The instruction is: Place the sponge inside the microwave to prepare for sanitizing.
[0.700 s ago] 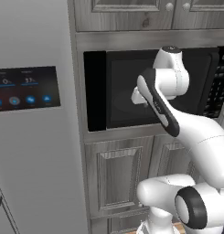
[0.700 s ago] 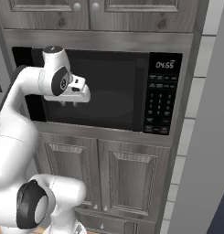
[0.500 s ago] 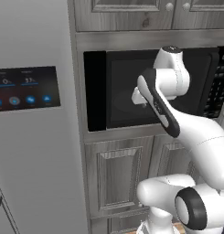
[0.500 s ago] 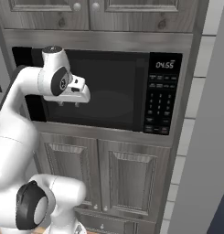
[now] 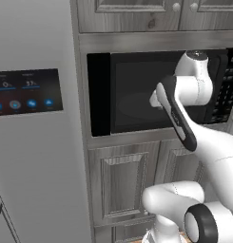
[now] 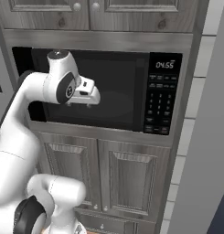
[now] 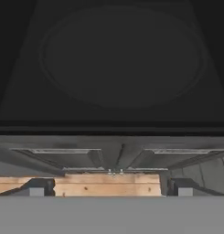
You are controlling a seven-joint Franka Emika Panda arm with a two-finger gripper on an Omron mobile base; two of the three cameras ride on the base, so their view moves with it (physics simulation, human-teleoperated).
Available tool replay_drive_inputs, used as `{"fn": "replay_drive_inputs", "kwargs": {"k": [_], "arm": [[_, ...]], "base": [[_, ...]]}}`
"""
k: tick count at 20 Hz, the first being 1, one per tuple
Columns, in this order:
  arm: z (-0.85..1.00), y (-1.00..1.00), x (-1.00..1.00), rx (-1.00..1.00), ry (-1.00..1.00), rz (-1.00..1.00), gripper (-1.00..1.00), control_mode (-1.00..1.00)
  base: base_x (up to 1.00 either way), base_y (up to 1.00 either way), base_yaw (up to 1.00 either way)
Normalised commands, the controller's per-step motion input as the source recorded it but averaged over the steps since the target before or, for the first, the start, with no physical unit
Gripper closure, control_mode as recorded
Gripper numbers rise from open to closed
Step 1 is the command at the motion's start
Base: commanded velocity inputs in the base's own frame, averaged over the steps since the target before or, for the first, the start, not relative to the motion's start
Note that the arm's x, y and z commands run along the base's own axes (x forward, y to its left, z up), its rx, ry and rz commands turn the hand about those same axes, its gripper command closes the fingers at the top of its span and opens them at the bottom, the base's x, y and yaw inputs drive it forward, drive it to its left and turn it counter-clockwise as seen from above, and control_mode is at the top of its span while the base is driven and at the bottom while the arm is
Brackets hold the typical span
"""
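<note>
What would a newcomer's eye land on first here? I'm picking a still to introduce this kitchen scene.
First the big white arm, raised with its gripper open and empty in front of the dark glass door of the microwave, which is shut and built in under grey wood cabinets. Next, the blue-lit display panel on the grey fridge to the left, and the lit clock atop the keypad on the microwave's right side.

3 cameras facing the microwave (image 5: 151, 92)
2 base views are looking forward from left and right; the hand view is looking closely at its door.
</note>
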Motion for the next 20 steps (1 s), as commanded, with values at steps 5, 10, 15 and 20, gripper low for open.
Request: {"fn": "replay_drive_inputs", "kwargs": {"k": [5,10,15,20], "arm": [[0.23,-1.00,0.10,0.02,-0.13,0.01,-1.00,-1.00],[0.41,-0.70,-0.19,0.00,-0.09,-0.05,-1.00,-1.00],[0.20,-0.42,-0.06,-0.02,-0.01,-0.19,-1.00,-1.00],[-0.01,-0.53,0.02,0.00,-0.01,-0.19,-1.00,-1.00]], "base": [[0.00,0.00,0.00],[0.00,0.00,0.00],[0.00,0.00,0.00],[0.00,0.00,0.00]]}}
